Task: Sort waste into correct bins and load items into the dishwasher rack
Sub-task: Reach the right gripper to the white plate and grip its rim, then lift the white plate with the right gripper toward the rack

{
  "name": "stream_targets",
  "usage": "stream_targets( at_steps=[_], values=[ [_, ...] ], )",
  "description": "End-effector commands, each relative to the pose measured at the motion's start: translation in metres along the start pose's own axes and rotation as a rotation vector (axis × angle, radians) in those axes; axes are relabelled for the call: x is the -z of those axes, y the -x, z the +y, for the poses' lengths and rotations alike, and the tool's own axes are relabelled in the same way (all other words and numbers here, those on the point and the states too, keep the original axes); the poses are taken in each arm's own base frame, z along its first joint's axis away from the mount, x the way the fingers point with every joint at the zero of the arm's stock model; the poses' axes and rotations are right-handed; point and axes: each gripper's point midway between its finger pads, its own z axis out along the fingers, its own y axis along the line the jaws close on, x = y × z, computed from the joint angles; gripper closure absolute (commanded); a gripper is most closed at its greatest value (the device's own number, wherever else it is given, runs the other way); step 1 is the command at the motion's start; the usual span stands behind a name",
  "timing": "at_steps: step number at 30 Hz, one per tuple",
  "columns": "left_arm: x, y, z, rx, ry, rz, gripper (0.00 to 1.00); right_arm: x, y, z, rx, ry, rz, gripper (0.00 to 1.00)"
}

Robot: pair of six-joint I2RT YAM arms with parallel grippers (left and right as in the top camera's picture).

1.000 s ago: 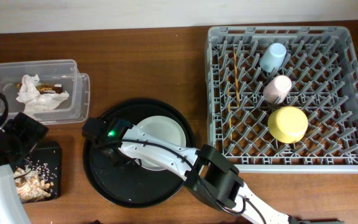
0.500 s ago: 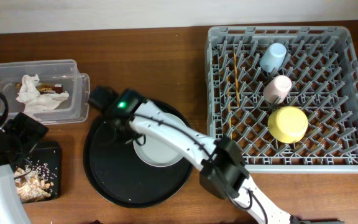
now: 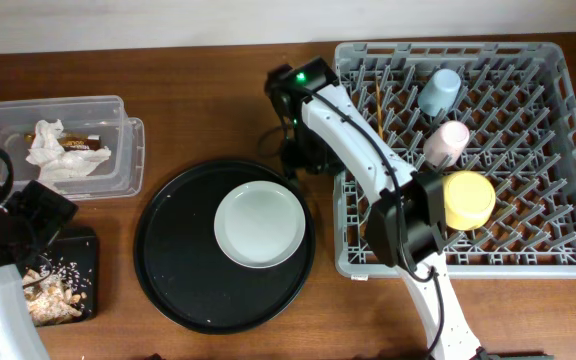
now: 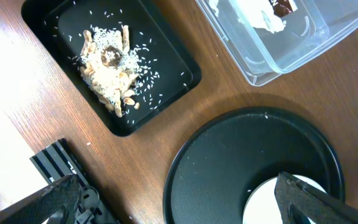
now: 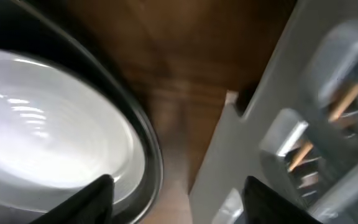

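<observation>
**Hovering open claw beside the rack, plate lying on the round tray**

Hanging over bare brown wood, the right claw [image 5: 178, 183] is spread wide with nothing between its dark fingers. The right wrist view shows it between the glossy rim of the round black tray [image 3: 168, 275] and the middle of the rack's left side. The rack is a big square crate of grey plastic with a lattice floor of upright pegs, and it fills the right end of the table.

Inside it, the wooden chopsticks [image 3: 377, 110] lie slim and straight among the pegs along the left side. The light blue cup [image 3: 439, 92] sits toward the far edge, the pink cup [image 3: 446, 143] just nearer. The smooth yellow bowl [image 3: 463, 199] is nearest of the three and seems turned mouth down.

The plate [image 3: 259, 224], round, shallow and pale grey-white, lies flat on the right part of the round tray at the middle of the table's near edge.

At the far left edge stands the clear tub [image 3: 128, 150] with rounded corners, holding the crumpled white tissue [image 3: 53, 155] and a brown wrapper [image 3: 83, 142]. Toward the near left corner, the flat black tray [image 4: 166, 56] carries a heap of crumbly tan scraps [image 4: 107, 68] sprinkled with white grains.

The left claw [image 4: 178, 180] is also fully spread and empty, above the wood between that tray and the round one.
</observation>
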Motion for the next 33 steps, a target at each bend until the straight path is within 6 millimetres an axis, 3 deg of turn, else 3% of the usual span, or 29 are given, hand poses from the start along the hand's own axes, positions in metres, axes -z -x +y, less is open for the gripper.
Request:
stream_targets(
  at_steps=[1, 2, 9, 12, 18, 21, 25, 27, 30, 33],
  values=[
    [0.004, 0.002, 0.003, 0.011, 0.001, -0.016, 0.01, -0.022, -0.023, 0.002, 0.002, -0.009, 0.109, 0.44],
    [0.004, 0.002, 0.002, 0.011, 0.001, -0.016, 0.01, -0.025, -0.026, 0.005, 0.012, -0.016, 0.117, 0.48],
    [0.004, 0.002, 0.003, 0.011, 0.001, -0.016, 0.01, -0.024, -0.035, 0.041, 0.076, 0.021, 0.092, 0.49],
    [0.004, 0.002, 0.003, 0.011, 0.001, -0.016, 0.01, -0.025, -0.055, 0.079, 0.214, 0.092, 0.117, 0.5],
    [0.004, 0.002, 0.003, 0.011, 0.001, -0.016, 0.01, -0.039, -0.064, 0.164, 0.341, 0.112, -0.057, 0.55],
    [0.004, 0.002, 0.002, 0.011, 0.001, -0.016, 0.01, -0.043, -0.047, 0.162, 0.224, -0.029, -0.205, 0.66],
    [0.004, 0.002, 0.003, 0.011, 0.001, -0.016, 0.01, -0.042, -0.035, 0.157, 0.212, -0.049, -0.245, 0.67],
    [0.004, 0.002, 0.003, 0.011, 0.001, -0.016, 0.01, -0.048, -0.034, 0.159, 0.212, -0.046, -0.239, 0.78],
    [0.004, 0.002, 0.002, 0.011, 0.001, -0.016, 0.01, -0.062, -0.05, 0.191, 0.254, 0.074, -0.179, 0.8],
    [0.004, 0.002, 0.003, 0.011, 0.001, -0.016, 0.01, -0.067, -0.061, 0.212, 0.298, 0.103, -0.189, 0.79]
  ],
)
